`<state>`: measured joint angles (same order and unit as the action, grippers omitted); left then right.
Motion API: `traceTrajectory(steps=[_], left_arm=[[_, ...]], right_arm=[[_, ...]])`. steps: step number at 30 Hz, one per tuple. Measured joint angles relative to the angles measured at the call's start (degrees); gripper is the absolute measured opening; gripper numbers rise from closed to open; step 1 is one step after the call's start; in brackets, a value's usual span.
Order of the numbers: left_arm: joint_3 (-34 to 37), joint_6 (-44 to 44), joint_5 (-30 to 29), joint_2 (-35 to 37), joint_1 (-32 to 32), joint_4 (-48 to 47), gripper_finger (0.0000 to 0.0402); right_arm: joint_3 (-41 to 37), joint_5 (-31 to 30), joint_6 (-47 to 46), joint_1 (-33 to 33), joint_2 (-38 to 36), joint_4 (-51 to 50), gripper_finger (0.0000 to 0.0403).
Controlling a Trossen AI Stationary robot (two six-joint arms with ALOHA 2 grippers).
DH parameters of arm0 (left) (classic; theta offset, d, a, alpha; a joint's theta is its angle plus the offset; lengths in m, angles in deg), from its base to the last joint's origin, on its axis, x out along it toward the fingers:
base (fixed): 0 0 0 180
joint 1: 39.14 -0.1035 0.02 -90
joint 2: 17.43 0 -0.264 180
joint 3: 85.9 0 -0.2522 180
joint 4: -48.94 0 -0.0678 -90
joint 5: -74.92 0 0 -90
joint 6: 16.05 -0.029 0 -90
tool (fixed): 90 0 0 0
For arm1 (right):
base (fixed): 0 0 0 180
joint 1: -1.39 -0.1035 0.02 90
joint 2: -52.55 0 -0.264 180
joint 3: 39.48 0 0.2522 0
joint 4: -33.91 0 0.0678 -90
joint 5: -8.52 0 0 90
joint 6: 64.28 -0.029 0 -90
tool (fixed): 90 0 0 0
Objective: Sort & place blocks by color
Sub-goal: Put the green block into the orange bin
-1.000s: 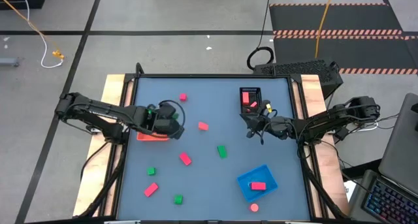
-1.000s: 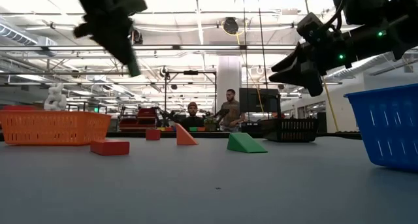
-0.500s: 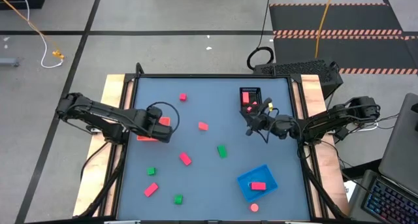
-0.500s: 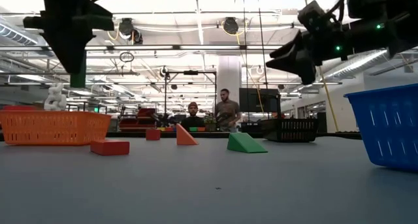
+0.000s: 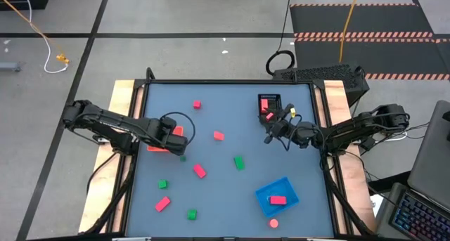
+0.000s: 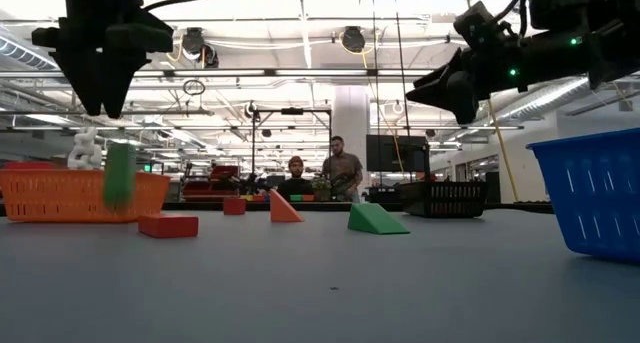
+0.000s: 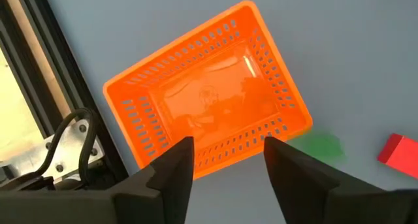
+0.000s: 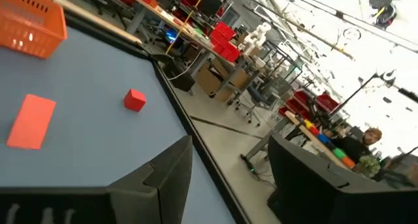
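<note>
My left gripper hangs open, fingers pointing down, over the orange tray near the table's left edge. A green block shows blurred in mid-air below the fingers, just past the tray's wall toward the table's middle; nothing holds it. My right gripper hovers open and empty above the table, just nearer than the black tray, which holds red and pink blocks. Other red, pink and green blocks lie flat on the table.
The blue tray sits near the right near corner with a red block inside and a pink piece beside it. Loose blocks include red, pink and green. People stand beyond the table.
My left gripper has carried the green block toward the table's left edge, turned its fingers to point straight down over the orange tray, and let go. The block has dropped out of the fingers and is falling beside the tray's wall.
</note>
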<state>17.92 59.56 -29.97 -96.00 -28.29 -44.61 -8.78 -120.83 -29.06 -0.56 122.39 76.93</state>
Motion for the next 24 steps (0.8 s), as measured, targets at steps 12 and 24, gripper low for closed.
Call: traceTrajectory(steps=[12, 24], left_arm=[[0.0, -3.7, 0.1, 0.0, 0.0, 7.9, 0.0193], [0.0, -31.4, 0.0, 0.0, 0.8, 37.0, 0.0191]], right_arm=[[-3.5, 0.1, -3.5, 0.0, -0.4, 3.4, 0.0196], [-6.5, 7.7, -17.0, -1.5, -3.9, 3.5, 0.0196]])
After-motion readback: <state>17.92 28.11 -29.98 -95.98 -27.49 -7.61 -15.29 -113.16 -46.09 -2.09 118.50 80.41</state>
